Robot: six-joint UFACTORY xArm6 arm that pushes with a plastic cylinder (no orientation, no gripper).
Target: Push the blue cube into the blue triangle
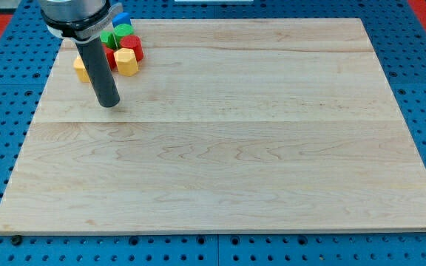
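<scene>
My tip (pixel 109 104) rests on the counter (pixel 228 148) just below a tight cluster of blocks in the view's top-left corner. There are no fingers on this arm to be open or closed – only the dark rod, so any move has to be a push from the side.

The cluster is packed close. A yellow block (pixel 127 62) sits at its right edge, beside the rod; another yellow block (pixel 80 68) shows at the rod's left, partly hidden behind it. A red block (pixel 134 46) lies just above the right-hand yellow one, and a green block (pixel 123 31) sits above that, with a second green block (pixel 107 39) peeking out beside the rod.

Of the blue pieces, only one blue block (pixel 122 18) shows, at the very top of the cluster by the counter's far edge – I cannot tell whether it is the cube or the triangle. The other blue piece is not visible; the arm's body probably covers it.

The tip is apart from all blocks, near the lower yellow ones. Since the blue pieces lie on the far side of the pile, I judge the tip must go round rather than through, or it would scatter the other blocks.
</scene>
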